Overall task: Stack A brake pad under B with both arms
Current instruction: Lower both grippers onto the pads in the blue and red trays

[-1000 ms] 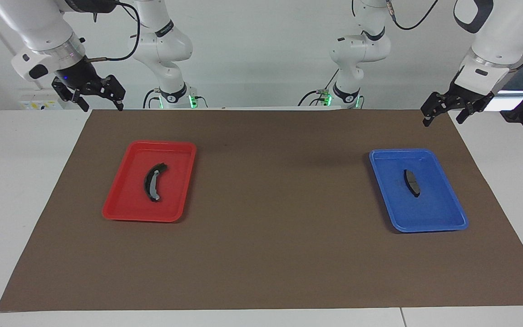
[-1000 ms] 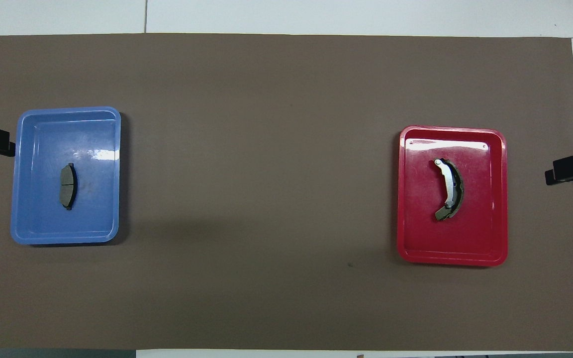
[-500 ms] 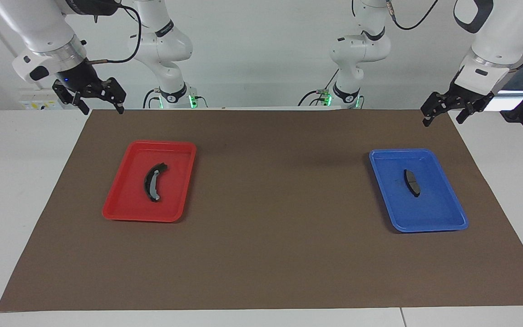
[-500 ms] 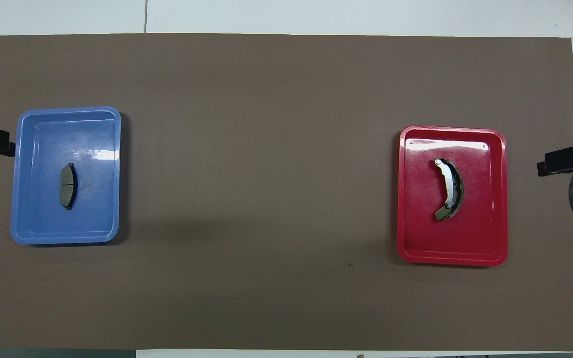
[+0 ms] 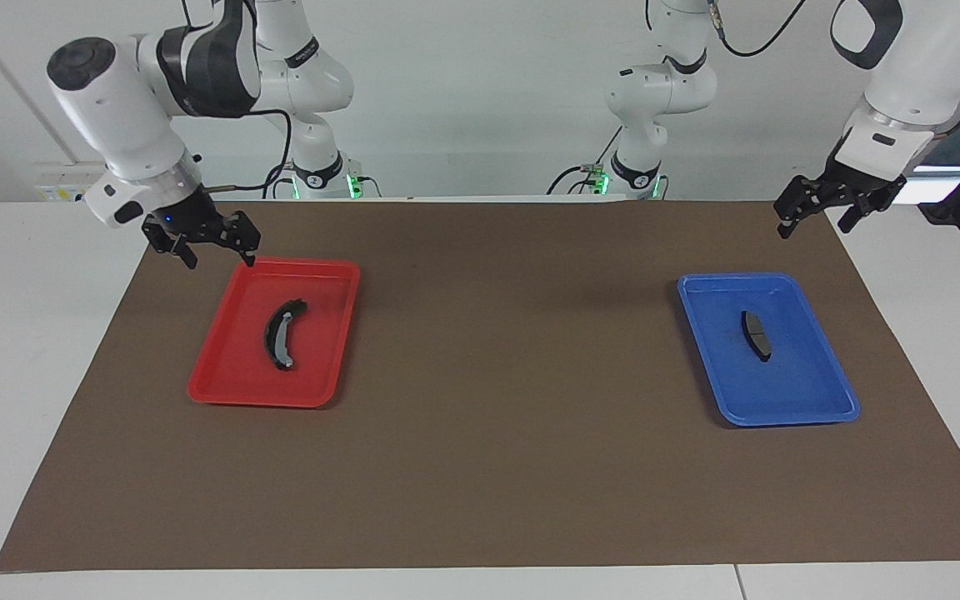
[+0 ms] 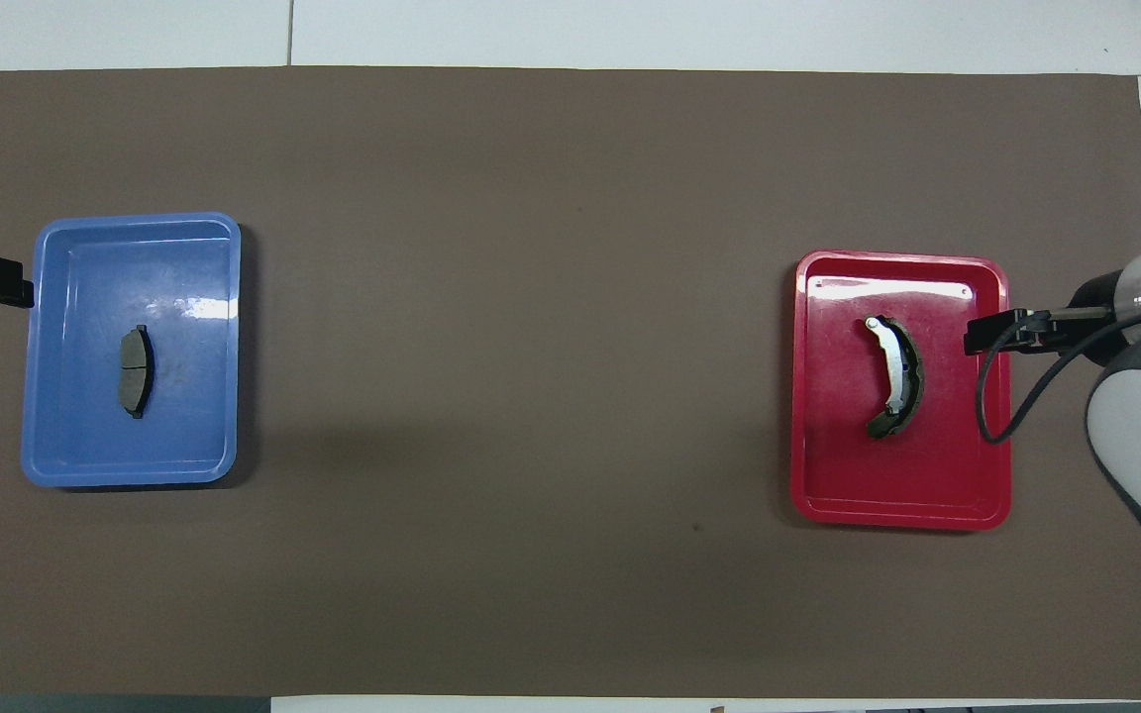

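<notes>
The short all-black brake pad A (image 5: pixel 755 335) lies in the blue tray (image 5: pixel 813 400) toward the left arm's end; it also shows in the overhead view (image 6: pixel 136 371). The longer crescent pad B (image 5: pixel 282 333) with its grey strip lies in the red tray (image 5: pixel 230 383) toward the right arm's end, and shows in the overhead view (image 6: pixel 895 376). My right gripper (image 5: pixel 219 254) is open and empty, in the air over the red tray's edge nearest the robots, apart from pad B. My left gripper (image 5: pixel 813 223) is open and empty, raised over the mat's left edge beside the blue tray.
A brown mat (image 5: pixel 513 467) covers the table; both trays stand on it, with bare mat between them. The blue tray (image 6: pixel 55 456) and red tray (image 6: pixel 828 495) show in the overhead view. A black cable (image 6: pixel 1001 416) hangs from the right wrist over the red tray's edge.
My right gripper has come down and moved from over the mat's right edge to over the red tray's edge. The left gripper has barely moved. Both pads lie as before.
</notes>
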Robot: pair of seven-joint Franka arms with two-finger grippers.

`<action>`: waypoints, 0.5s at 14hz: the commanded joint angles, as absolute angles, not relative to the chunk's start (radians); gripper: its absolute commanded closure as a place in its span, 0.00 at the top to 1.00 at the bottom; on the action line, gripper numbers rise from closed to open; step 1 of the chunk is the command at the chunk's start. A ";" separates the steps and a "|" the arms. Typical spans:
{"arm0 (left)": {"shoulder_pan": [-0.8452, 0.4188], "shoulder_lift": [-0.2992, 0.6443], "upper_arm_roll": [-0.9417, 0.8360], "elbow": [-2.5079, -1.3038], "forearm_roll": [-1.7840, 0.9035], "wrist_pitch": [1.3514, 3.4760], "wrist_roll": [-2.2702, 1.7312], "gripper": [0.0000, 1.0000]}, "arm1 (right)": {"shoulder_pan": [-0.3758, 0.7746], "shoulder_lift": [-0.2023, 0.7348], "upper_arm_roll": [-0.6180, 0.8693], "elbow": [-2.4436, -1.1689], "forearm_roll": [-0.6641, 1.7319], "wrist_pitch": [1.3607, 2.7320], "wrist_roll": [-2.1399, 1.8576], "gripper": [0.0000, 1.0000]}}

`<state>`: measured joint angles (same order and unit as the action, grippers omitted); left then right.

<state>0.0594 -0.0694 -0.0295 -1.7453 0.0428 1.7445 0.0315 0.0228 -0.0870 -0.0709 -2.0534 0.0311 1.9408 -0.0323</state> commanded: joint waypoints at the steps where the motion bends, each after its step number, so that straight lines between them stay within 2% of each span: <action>1: 0.101 -0.143 -0.031 -1.992 0.041 1.948 0.104 0.99 | 0.034 -0.039 -0.066 -2.147 0.046 2.081 -0.046 1.00; 2: 0.106 -0.114 -0.031 -2.050 0.041 2.026 0.135 0.99 | 0.037 -0.029 -0.066 -2.186 0.046 2.147 -0.046 1.00; 5: 0.136 0.024 -0.031 -2.195 0.041 2.302 0.158 0.99 | 0.035 -0.009 -0.066 -2.200 0.046 2.186 -0.048 1.00; 7: 0.147 0.096 -0.031 -2.232 0.041 2.417 0.158 0.99 | 0.038 0.021 -0.066 -2.227 0.046 2.248 -0.043 1.00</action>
<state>0.1310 0.0330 -0.0256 -2.2010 0.0427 2.3131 0.1386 0.0439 0.0127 -0.0707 -2.1897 0.0312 2.1848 -0.0323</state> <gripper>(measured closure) 0.004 0.000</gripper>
